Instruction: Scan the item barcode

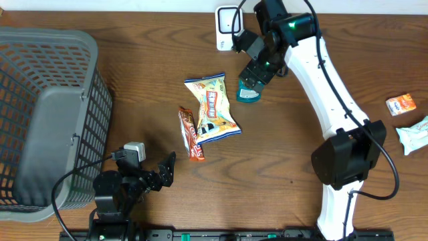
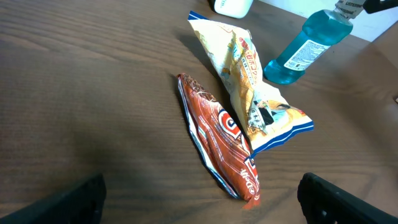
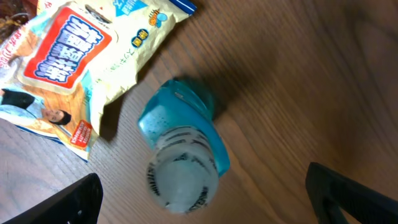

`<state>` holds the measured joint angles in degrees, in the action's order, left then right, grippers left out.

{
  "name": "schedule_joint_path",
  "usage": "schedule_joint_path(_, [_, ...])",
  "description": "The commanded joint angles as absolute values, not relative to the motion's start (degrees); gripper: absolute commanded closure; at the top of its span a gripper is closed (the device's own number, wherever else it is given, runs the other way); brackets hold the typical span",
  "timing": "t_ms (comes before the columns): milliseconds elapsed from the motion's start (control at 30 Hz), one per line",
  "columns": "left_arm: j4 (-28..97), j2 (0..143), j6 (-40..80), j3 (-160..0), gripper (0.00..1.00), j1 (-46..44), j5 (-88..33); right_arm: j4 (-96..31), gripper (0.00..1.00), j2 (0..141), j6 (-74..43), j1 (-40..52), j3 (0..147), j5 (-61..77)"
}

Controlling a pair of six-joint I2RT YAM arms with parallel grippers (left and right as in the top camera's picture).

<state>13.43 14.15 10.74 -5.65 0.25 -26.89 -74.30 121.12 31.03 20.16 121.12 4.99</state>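
Observation:
A blue bottle point(image 1: 249, 90) with a pale cap stands upright on the wooden table. My right gripper point(image 1: 257, 70) hangs just above it. In the right wrist view the cap point(image 3: 183, 180) sits between the two wide-apart black fingers of that gripper point(image 3: 205, 202), touching neither. A yellow-white snack bag point(image 1: 212, 107) and a red-brown snack bag point(image 1: 190, 134) lie left of the bottle. My left gripper point(image 1: 164, 171) hangs above the table near the front edge, open and empty. In its wrist view point(image 2: 202, 205) it faces the red-brown bag point(image 2: 217, 137), the yellow bag point(image 2: 249, 81) and the bottle point(image 2: 305, 50).
A grey mesh basket point(image 1: 40, 114) fills the left side. A white device point(image 1: 226, 27) stands at the back edge near the right arm. A small orange packet point(image 1: 401, 104) and a white-green packet point(image 1: 414, 134) lie at the far right.

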Motion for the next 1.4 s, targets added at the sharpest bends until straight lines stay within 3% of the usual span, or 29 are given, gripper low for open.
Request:
schedule_joint_path(0, [14.8,14.1,11.3,-4.8,0.02,0.0,-27.5,-74.1,0.01,123.1,34.6,19.0,122.1,9.8])
schedule_joint_path(233, [14.8,14.1,11.3,-4.8,0.02,0.0,-27.5,-72.5,0.01,123.6,36.6,15.7,122.1,21.7])
schedule_joint_path(567, [14.8,14.1,11.3,-4.8,0.02,0.0,-27.5,-72.3,0.03,127.6,37.2,12.5,122.0,27.2])
schedule_joint_path(700, [14.8,14.1,11.3,-4.8,0.02,0.0,-27.5,-72.2,0.1,128.4,39.3,12.5,122.0,29.5])
schedule_joint_path(1167, [14.8,14.1,11.3,-4.8,0.02,0.0,-27.5,-73.2,0.14,131.8,40.4,12.5,122.0,31.6])
schedule_joint_path(1367, [14.8,14.1,11.3,-4.8,0.02,0.0,-27.5,-73.2,0.25,132.0,41.3,12.6,122.0,31.9])
